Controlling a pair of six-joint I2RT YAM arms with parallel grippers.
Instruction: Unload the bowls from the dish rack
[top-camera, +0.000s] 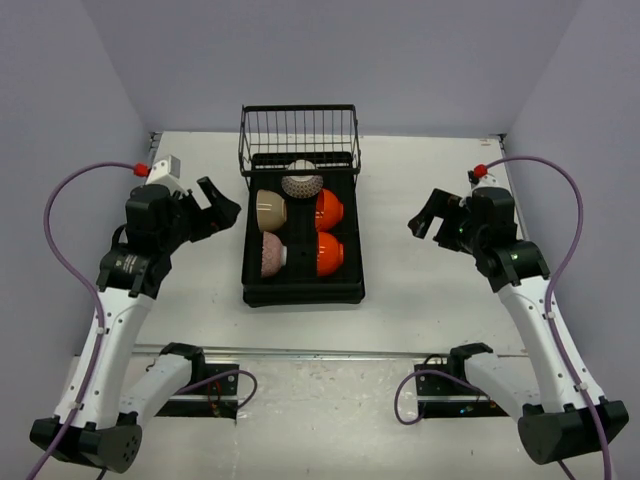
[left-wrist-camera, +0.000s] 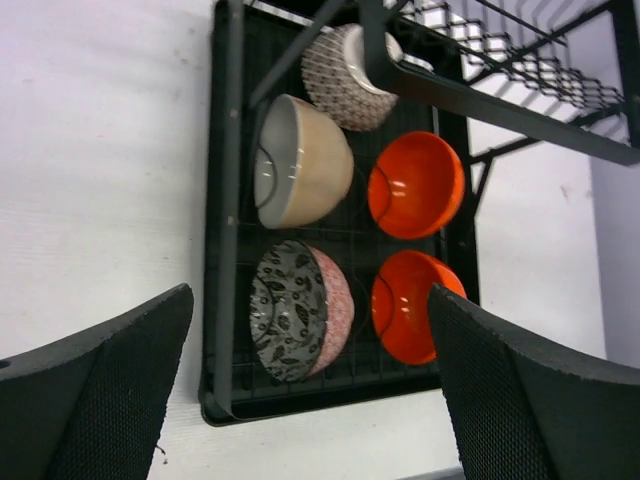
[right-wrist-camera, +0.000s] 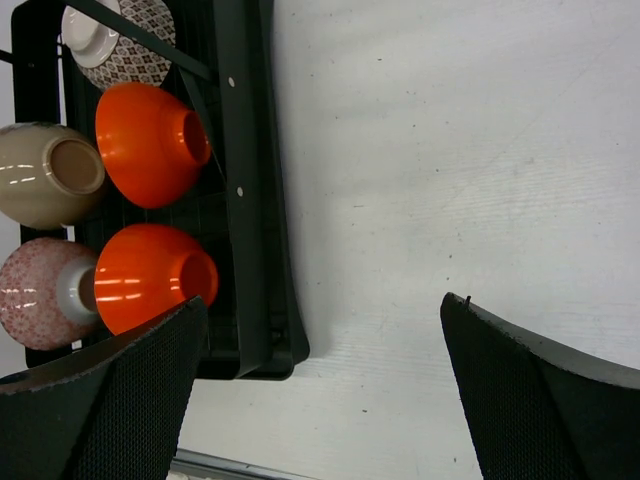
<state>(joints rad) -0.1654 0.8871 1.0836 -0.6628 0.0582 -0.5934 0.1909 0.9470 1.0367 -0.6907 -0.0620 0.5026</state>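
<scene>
**A:** Where does everything sit?

**B:** The black rectangular plastic dish rack lies mid-surface between the arms, with its upright black wire basket at the far end. Five bowls stand on edge inside it, and none is unloaded yet.

**A:** And the tools?

**B:** The left tool hangs left of the rack and the right tool hangs right of it. Both gape wide and grip nothing.

**A:** Which bowl first?

**B:** I'd give the near glossy orange ceramic bowl to the right tool. The pink speckled ceramic bowl beside it suits the left. Each is closest to its arm and well clear of the basket.

**A:** How should they grip?

**B:** The mouths face left and the feet face right. Come down from above with one finger inside the rim and one outside. Close firmly, because glazed ceramic probably slips.

**A:** Then?

**B:** Lift straight up until the bowl clears the rack wall. Only then carry it sideways to the bare white surface. Move one arm at a time, since those two bowls stand close together and a nudge could tip the neighbour.
</scene>
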